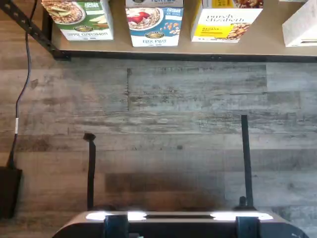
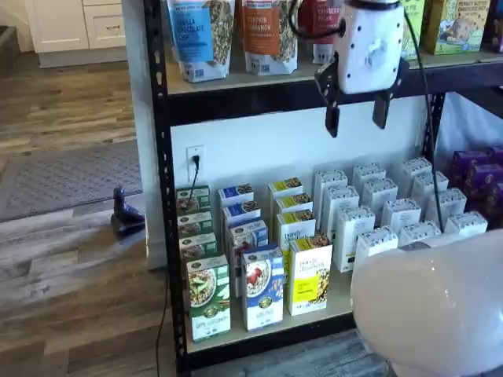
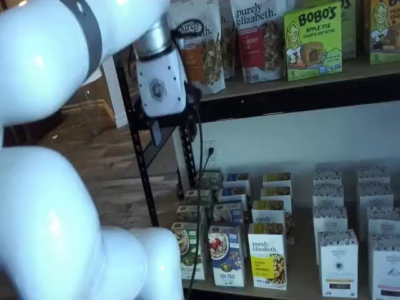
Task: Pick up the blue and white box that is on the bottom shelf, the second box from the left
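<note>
The blue and white box [image 1: 154, 22] stands upright at the front of the bottom shelf [image 1: 198, 49], between a green-and-white box [image 1: 84, 20] and a yellow box [image 1: 225, 22]. It shows in both shelf views [image 2: 262, 287] [image 3: 226, 255], with more boxes lined up behind it. My gripper [image 2: 357, 114] hangs high in front of the upper shelf beam, well above the box and a little to its right. Its two black fingers [image 2: 332, 118] stand apart with nothing between them, so it is open. From the side the gripper [image 3: 172, 131] is partly lost against the dark upright.
Rows of white boxes [image 2: 393, 212] fill the right part of the bottom shelf [image 2: 339, 305]. Bags and boxes [image 2: 267, 35] line the upper board. A cable runs from the wall outlet [image 2: 194, 155] to a black adapter [image 1: 9, 191] on the wood floor. My white arm [image 2: 432, 306] [image 3: 50, 187] blocks the foreground.
</note>
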You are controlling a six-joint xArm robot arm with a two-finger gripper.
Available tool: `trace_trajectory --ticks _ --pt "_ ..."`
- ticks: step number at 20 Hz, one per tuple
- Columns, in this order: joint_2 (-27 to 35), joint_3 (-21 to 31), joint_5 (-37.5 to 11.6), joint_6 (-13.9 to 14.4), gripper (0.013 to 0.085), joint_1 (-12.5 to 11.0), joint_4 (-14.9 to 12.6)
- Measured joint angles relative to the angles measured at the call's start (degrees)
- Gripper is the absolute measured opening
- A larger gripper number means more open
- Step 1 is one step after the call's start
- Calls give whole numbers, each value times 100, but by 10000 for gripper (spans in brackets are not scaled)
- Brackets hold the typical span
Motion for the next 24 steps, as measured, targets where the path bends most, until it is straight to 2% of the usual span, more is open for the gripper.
trace_trajectory --ticks 11,24 --pt "294 901 -1316 103 850 118 165" --pt "1016 1596 -2837 136 850 211 226"
